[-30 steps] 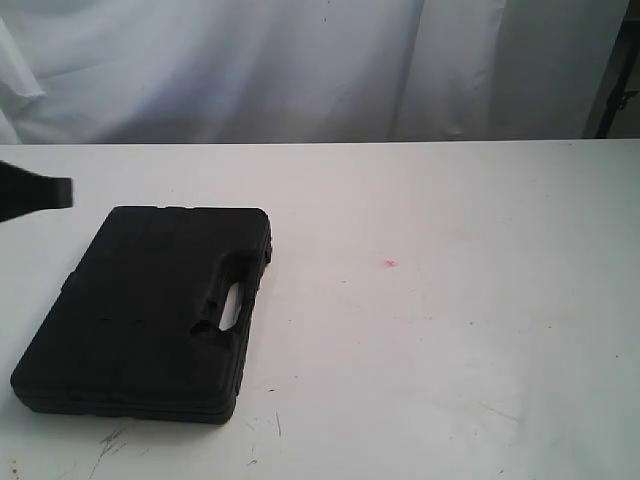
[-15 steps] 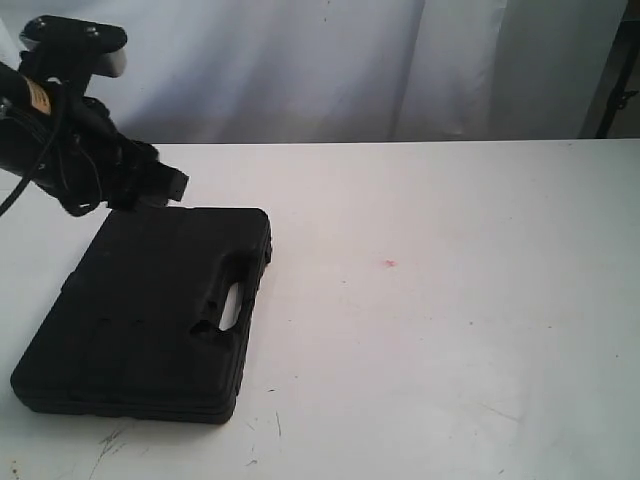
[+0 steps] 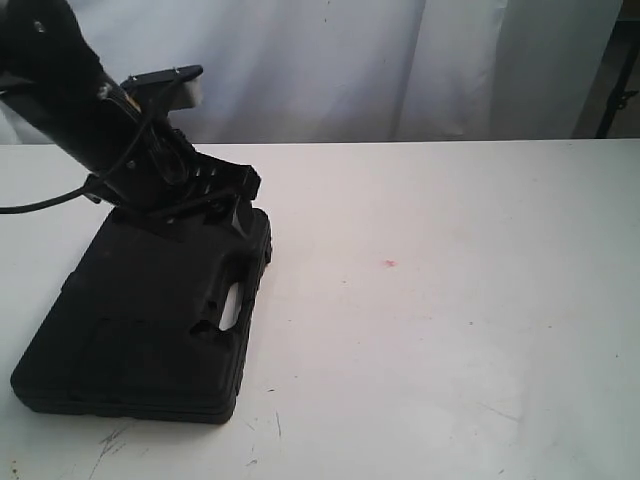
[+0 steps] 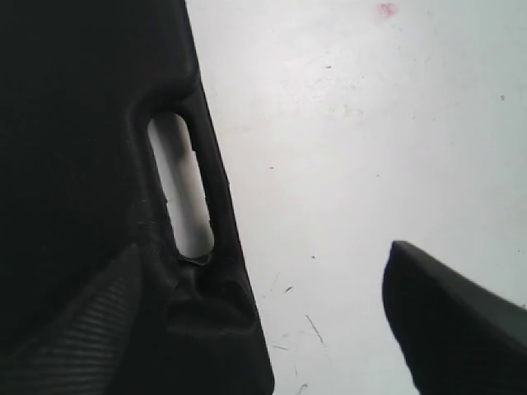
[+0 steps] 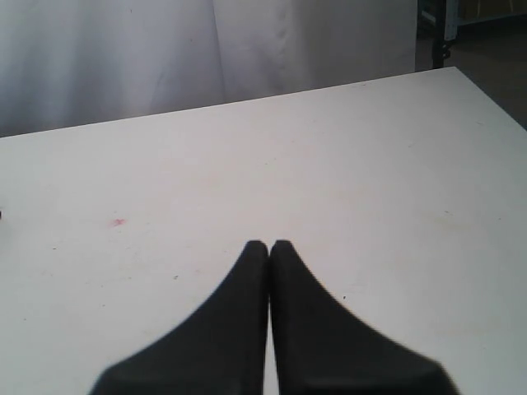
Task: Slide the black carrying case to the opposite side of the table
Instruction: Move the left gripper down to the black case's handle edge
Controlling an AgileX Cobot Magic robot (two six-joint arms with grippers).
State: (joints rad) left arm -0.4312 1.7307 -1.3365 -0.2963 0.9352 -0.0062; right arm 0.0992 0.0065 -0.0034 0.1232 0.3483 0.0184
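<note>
Left wrist view: case [image 4: 82, 123] edge lies between spread left fingers [image 4: 453, 329].

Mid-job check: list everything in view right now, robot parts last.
black carrying case: one, black, flat on the table's left part, exterior view.
table: one, white, scuffed, under everything.
pink spot: one, pink, on the table right of the case.
curtain: one, white, behind the table.
left gripper: one, black, over the case's far handle-side corner, jaws open.
right gripper: one, black, over bare table, jaws shut, empty.
</note>
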